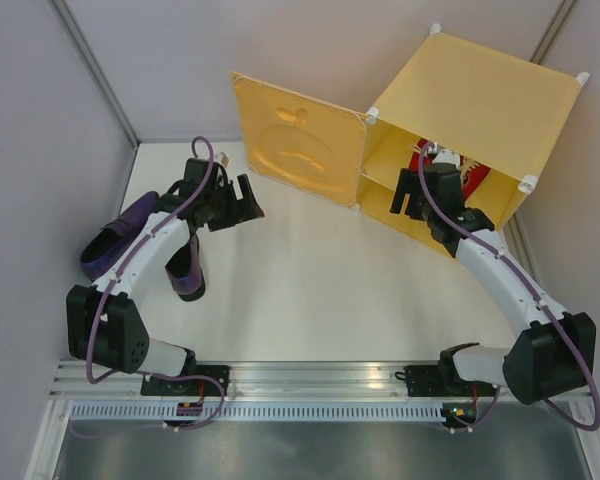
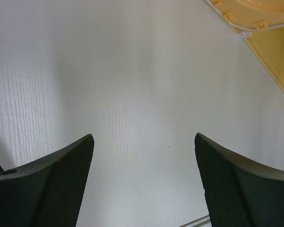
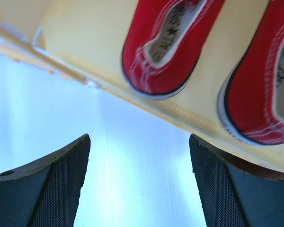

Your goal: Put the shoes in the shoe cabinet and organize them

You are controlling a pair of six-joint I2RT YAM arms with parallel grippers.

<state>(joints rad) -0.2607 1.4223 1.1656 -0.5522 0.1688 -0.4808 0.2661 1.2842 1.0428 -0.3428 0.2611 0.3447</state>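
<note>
The yellow shoe cabinet [image 1: 480, 95] stands at the back right, its apple-embossed door [image 1: 295, 140] swung open to the left. Two red sneakers [image 3: 173, 42] [image 3: 265, 85] sit side by side on a yellow panel inside it, heels toward the opening; red also shows inside the cabinet [image 1: 418, 160] from above. My right gripper [image 3: 139, 142] [image 1: 408, 195] hovers open just outside the opening, with nothing between its fingers. Two dark purple loafers [image 1: 115, 240] [image 1: 187, 270] lie on the table at the left, beside my left arm. My left gripper [image 2: 144, 142] [image 1: 248, 203] is open and empty over bare table near the door.
White walls close in the table on the left and at the back. The open door's lower corner [image 2: 270, 28] lies just beyond the left gripper. A metal rail [image 1: 310, 380] with both arm bases runs along the near edge.
</note>
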